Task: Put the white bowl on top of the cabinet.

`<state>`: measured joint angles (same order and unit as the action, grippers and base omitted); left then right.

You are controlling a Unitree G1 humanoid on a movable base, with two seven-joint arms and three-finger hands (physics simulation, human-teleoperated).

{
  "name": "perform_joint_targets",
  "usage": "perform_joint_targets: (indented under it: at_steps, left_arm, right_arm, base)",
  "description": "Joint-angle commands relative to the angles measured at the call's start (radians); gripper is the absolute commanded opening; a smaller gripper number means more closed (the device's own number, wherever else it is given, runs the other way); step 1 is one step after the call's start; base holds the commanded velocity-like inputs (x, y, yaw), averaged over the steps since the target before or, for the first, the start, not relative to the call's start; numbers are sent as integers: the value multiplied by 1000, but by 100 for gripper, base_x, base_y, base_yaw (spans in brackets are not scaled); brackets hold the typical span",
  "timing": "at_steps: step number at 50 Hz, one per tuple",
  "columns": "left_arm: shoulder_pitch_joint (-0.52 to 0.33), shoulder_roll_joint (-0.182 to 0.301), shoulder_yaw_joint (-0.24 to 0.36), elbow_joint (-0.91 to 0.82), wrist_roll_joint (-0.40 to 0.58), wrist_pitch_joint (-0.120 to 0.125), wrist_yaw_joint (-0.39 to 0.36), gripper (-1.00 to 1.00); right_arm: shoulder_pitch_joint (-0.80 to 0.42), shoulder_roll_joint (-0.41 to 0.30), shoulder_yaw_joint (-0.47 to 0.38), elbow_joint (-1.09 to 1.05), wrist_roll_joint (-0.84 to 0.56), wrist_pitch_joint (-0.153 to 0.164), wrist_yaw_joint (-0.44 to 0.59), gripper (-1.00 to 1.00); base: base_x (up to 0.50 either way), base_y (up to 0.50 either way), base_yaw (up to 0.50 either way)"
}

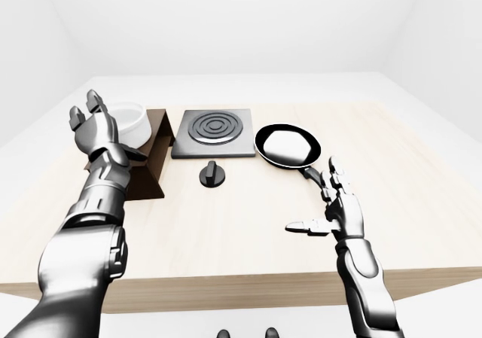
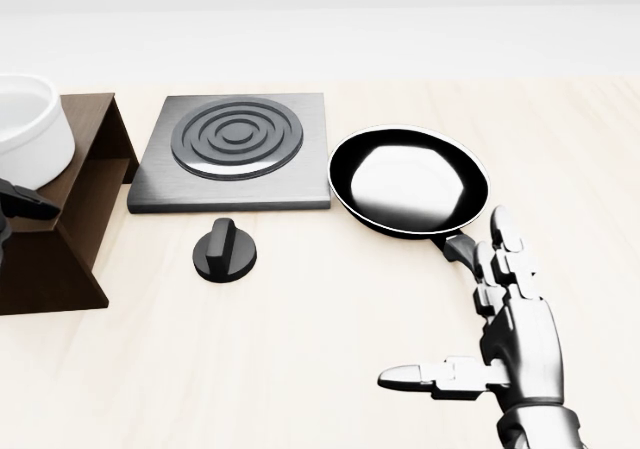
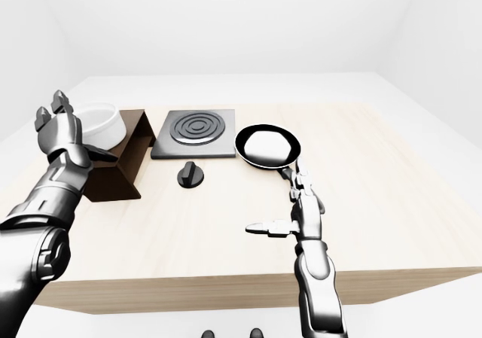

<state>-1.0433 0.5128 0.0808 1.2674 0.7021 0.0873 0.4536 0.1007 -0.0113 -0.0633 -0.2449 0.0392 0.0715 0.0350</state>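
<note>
Bowl: white round bowl (image 3: 100,125) sits on top of the dark brown wooden cabinet (image 3: 120,165), at the left of the right-eye view.
Left hand: left hand (image 1: 94,123) is raised just beside the bowl, fingers spread apart, holding nothing.
Hob: square grey hob plate with ringed burner (image 2: 235,149) lies right of the cabinet; black round knob (image 2: 224,251) lies below it.
Pan: black frying pan (image 2: 408,181) rests beside the hob.
Right hand: right hand (image 2: 505,344) hovers over the light wooden table (image 1: 422,195), fingers apart, empty.
</note>
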Motion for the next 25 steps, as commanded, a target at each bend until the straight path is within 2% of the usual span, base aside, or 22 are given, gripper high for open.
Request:
perform_joint_targets:
  at_steps: [1,2,5,6,7,8,9,10,12,15,16,17,18,21,25]
  left_arm:
    - [34,8,-5,-73,-5,0,-38,100]
    - [55,9,-7,-121,0,0,-54,100]
    - [215,1,3,-495,56,0,-188,100]
    - [226,-3,10,-518,69,0,-200,100]
    - [324,-8,11,-742,120,0,-286,100]
    - [388,-19,19,-895,174,0,-352,100]
    - [425,-31,32,-986,218,0,-396,100]
    - [495,-45,37,-1157,286,0,-479,100]
    - [554,-78,61,-1311,381,0,-567,100]
    - [613,-124,94,-1474,495,0,-665,100]
    - [613,-133,102,-1478,507,0,-671,100]
    - [649,-150,103,-1587,558,0,-726,100]
    - [656,-165,113,-1618,584,0,-748,100]
    - [669,-200,130,-1691,642,0,-800,100]
    - [681,-233,140,-1753,681,0,-830,100]
  right_arm:
    - [0,0,0,0,-1,1,0,100]
    - [0,0,-1,0,0,1,0,100]
    - [-2,0,-1,1,0,2,-1,100]
    - [-2,0,-1,1,0,2,-1,100]
    - [-1,0,0,2,-2,0,-2,100]
    - [0,1,1,1,-2,-1,-1,100]
    - [1,1,2,0,-2,-1,-2,100]
    - [3,2,3,-2,-3,-1,-2,100]
    - [5,2,4,-6,-2,0,-2,100]
    - [8,2,5,-10,-2,0,-1,100]
    - [8,2,5,-10,-2,0,-1,100]
    - [8,2,4,-11,-1,1,-1,100]
    - [8,2,4,-12,-1,1,-1,100]
    - [10,2,4,-14,0,1,0,100]
    - [10,2,2,-15,1,2,0,100]
  base:
    - [0,0,0]
    - [0,0,0]
    - [0,0,0]
    - [0,0,0]
    - [0,0,0]
    - [0,0,0]
    - [0,0,0]
    - [0,0,0]
    - [0,0,0]
    - [0,0,0]
    - [0,0,0]
    - [0,0,0]
    - [0,0,0]
    - [0,0,0]
    - [0,0,0]
